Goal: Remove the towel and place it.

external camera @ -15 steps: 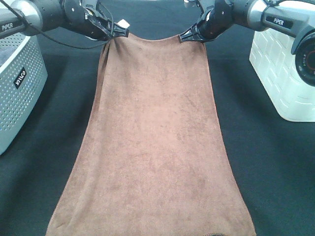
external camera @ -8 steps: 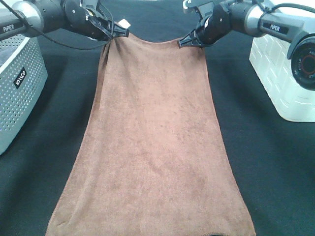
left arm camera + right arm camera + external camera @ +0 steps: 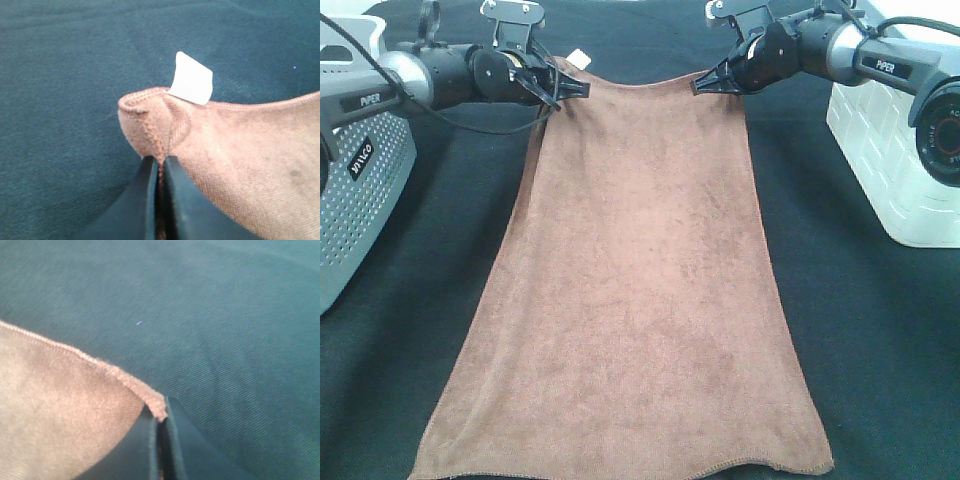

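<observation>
The brown plush towel [image 3: 635, 280] hangs stretched between my two grippers, its near hem low at the front of the exterior high view. My left gripper [image 3: 578, 89] is shut on the far left corner, beside the small white tag [image 3: 581, 59]. The left wrist view shows the tag [image 3: 190, 79] and the pinched corner [image 3: 155, 125] between the closed jaws. My right gripper [image 3: 705, 83] is shut on the far right corner. The right wrist view shows the hemmed corner [image 3: 150, 402] clamped between the jaws.
A black cloth [image 3: 880, 330] covers the table. A grey perforated basket [image 3: 355, 170] stands at the left edge. A white basket [image 3: 895, 150] stands at the right edge.
Both grippers have moved slightly down with the towel corners. The towel's near hem has come further into view at the front.
</observation>
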